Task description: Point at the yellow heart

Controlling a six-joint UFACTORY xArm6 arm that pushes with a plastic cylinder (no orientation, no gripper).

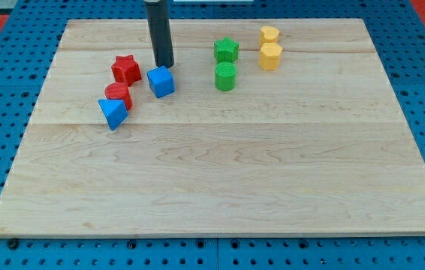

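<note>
My tip [165,65] above blue cube [161,82], yellow heart [269,34] upright

Desk [220,187]: carries every block, all in the half toward the view's top.
My tip [165,65]: just above the blue cube [161,81], at its upper edge; right of the red star [125,69].
Left group: red star uppermost, red cylinder [118,94] just below it, blue triangular block [113,113] touching the cylinder's lower side.
Blue cube: right of the red pair, apart from them.
Middle pair: green star [226,50] above green cylinder [225,76], no gap seen between.
Right pair: yellow heart [269,34] nearest the view's top, second yellow block [270,56] just below it.
Tip to yellow heart: well apart, the green pair lying between.
</note>
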